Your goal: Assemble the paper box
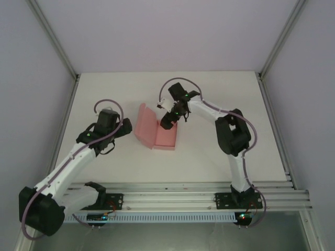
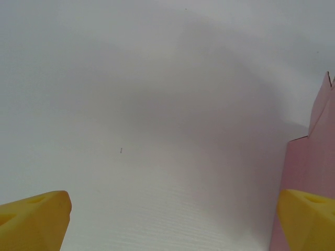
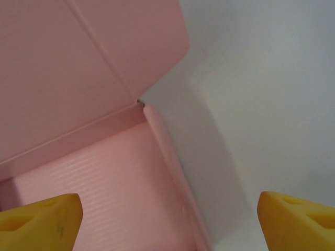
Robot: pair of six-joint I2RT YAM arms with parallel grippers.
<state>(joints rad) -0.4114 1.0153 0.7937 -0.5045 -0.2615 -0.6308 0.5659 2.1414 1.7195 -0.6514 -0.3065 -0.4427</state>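
Pink card: the paper box (image 1: pixel 158 134) lies in the middle of the white table (image 1: pixel 104 89). It is a shallow open tray with its lid flap raised and leaning to the left.
Top view: the two arms reach in from the near edge, one on each side of the box.
Left gripper (image 1: pixel 125 128): just left of the raised lid and apart from it, jaws spread wide with nothing between them.
Left wrist view: two yellow fingers (image 2: pixel 31 222) frame plain white table. A strip of the lid's outer face, notched along its top edge, stands at the right beside one finger; I cannot tell whether they touch.
Right gripper (image 1: pixel 168 121): above the box's far right corner, jaws wide, gripping nothing.
Right wrist view: the box's inside close up, with a ribbed pink floor, a low side wall and the crease where lid meets tray. One finger hangs over the floor and the other over the table, with the wall between them.
Surroundings: pale enclosure walls (image 1: pixel 31 63) and a metal rail (image 1: pixel 183 194) along the near edge that carries both bases.
In the way: from above, the right wrist covers the box's far right corner.
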